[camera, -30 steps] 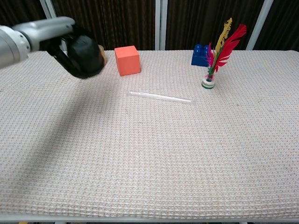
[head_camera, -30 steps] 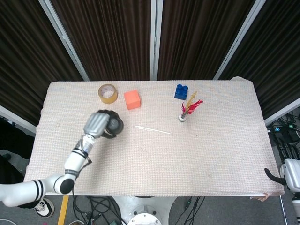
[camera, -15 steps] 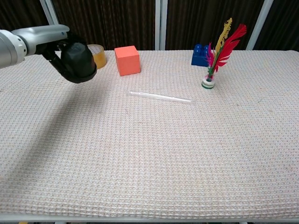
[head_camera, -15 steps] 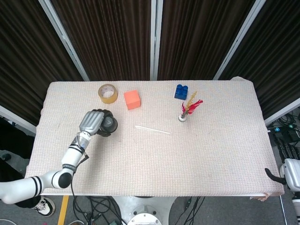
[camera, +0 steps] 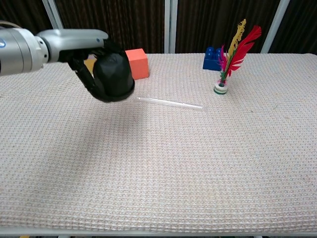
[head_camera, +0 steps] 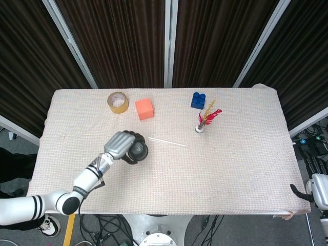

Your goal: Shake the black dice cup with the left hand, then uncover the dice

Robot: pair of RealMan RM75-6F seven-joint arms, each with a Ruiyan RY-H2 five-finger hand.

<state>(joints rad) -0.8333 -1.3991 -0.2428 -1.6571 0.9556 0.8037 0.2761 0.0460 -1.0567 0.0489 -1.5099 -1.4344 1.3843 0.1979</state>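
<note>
My left hand (head_camera: pixel 122 145) grips the black dice cup (head_camera: pixel 137 150) and holds it off the cloth, left of the table's middle. In the chest view the same hand (camera: pixel 84 54) wraps the cup (camera: pixel 113 77) from above and behind, and the cup hangs clear above the table. No dice show in either view. Of the right arm, only the hand and a bit of the wrist appear at the lower right edge of the head view; the right hand itself is partly in sight.
A roll of yellow tape (head_camera: pixel 118 102) and an orange cube (head_camera: pixel 144 108) lie at the back left. A clear thin rod (head_camera: pixel 167 142) lies near the middle. A blue brick (head_camera: pixel 198 100) and a feathered shuttlecock (head_camera: pixel 205 120) stand at the back right.
The left hand has swung the cup to the right and toward the table's middle, after a swing to the left half a second ago. Nothing else moved.
</note>
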